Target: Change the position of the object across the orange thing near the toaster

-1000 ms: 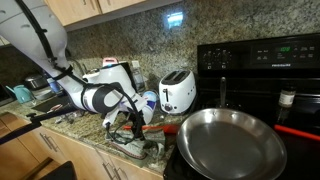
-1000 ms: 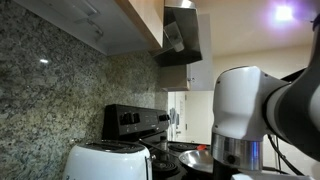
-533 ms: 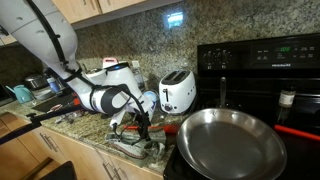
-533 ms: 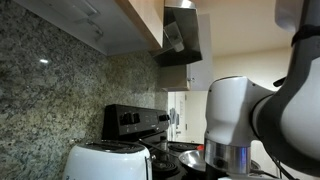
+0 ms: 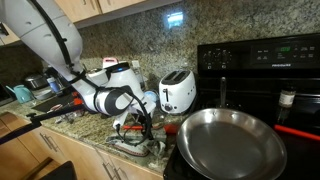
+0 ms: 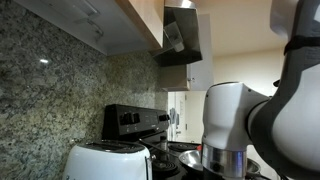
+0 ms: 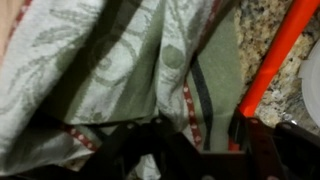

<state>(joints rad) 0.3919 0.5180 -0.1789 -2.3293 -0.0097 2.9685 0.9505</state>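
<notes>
The patterned cloth (image 7: 110, 70) is being shown bunched up right against the fingers (image 7: 268, 148), lying on the worktop (image 7: 262, 25) just beside the orange stick (image 7: 275, 55), near the toaster (image 5: 177, 92). The fingers aren't clamped on it, but whether they are being closed can't be told, it's too dark there.

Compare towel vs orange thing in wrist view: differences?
The towel is pale with a printed pattern; the orange thing is plain orange. The towel is rumpled and fills most of the view; the orange thing is a thin straight strip at the right. Both lie on the granite counter.
</notes>
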